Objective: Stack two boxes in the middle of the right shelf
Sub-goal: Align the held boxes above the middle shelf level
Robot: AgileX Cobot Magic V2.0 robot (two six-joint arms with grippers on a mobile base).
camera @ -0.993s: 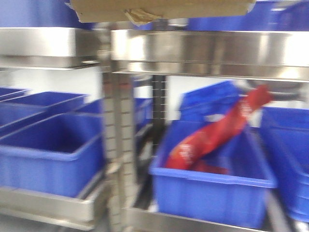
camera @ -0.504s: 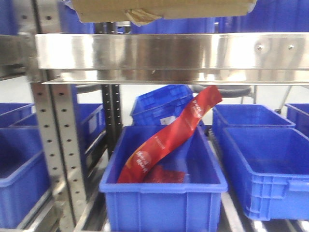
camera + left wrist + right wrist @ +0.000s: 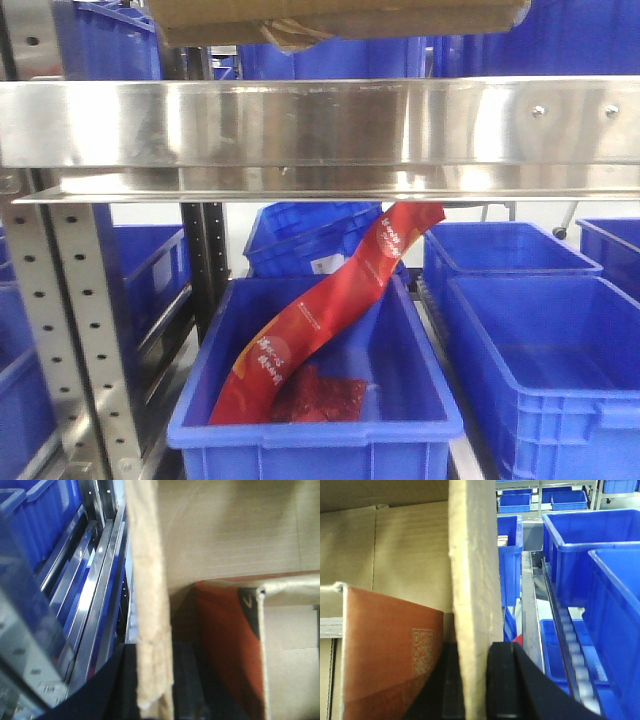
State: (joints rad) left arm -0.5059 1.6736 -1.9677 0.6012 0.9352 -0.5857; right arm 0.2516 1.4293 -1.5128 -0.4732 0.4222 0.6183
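Cardboard is what both arms carry: an open brown corrugated cardboard box [image 3: 340,18] hangs at the top of the front view, above the polished steel shelf rail [image 3: 320,125], resting on no shelf that shows. The right gripper [image 3: 476,690] pinches one side wall between its black fingers. The left gripper [image 3: 150,695] seems clamped likewise on the opposite wall, though blur hides detail. An orange-brown carton [image 3: 390,655] lies inside. The load is probably light, but the thin walls will flex and tear, so the best hold is deep over the rim, evenly on both sides, keeping it level.
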